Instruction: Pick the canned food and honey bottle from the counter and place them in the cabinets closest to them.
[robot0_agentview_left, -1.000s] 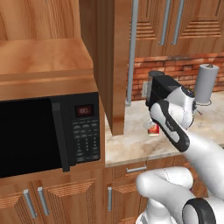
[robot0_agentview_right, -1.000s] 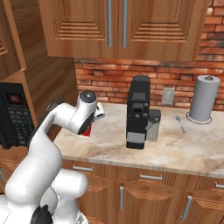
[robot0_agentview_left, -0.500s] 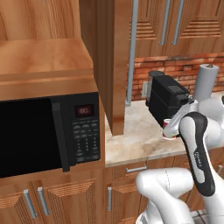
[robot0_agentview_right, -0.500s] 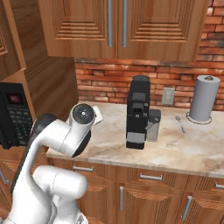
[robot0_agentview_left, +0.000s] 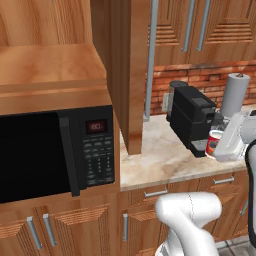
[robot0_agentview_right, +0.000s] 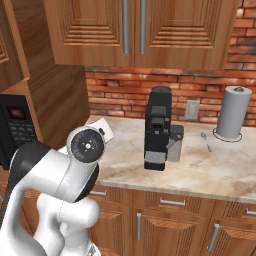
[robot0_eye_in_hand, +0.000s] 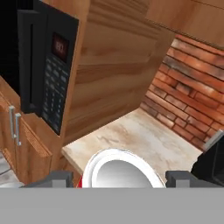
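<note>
The canned food (robot0_eye_in_hand: 117, 175) shows its silvery top and white rim between my two fingertips, with a sliver of red at its left. My gripper (robot0_eye_in_hand: 118, 177) is shut on it. From the left base view the red can (robot0_agentview_left: 214, 143) hangs in my gripper (robot0_agentview_left: 218, 146) well above the counter (robot0_agentview_left: 160, 160), overlapping the coffee machine in the view. The counter (robot0_eye_in_hand: 144, 140) runs below the hand toward the brick wall. Closed wooden cabinets (robot0_agentview_right: 135, 30) hang above the counter (robot0_agentview_right: 210, 172). The honey bottle is out of view.
A black coffee machine (robot0_agentview_left: 192, 117) (robot0_agentview_right: 159, 127) stands mid-counter. A paper towel roll (robot0_agentview_right: 232, 112) and a spoon (robot0_agentview_right: 206, 141) lie to its right. A black microwave (robot0_agentview_left: 50, 150) (robot0_eye_in_hand: 43, 65) sits at the left, beside a tall wooden panel (robot0_agentview_left: 127, 75) with a bar handle.
The arm has drawn up and back toward the robot with the can in the gripper, from the counter near the wooden panel.
</note>
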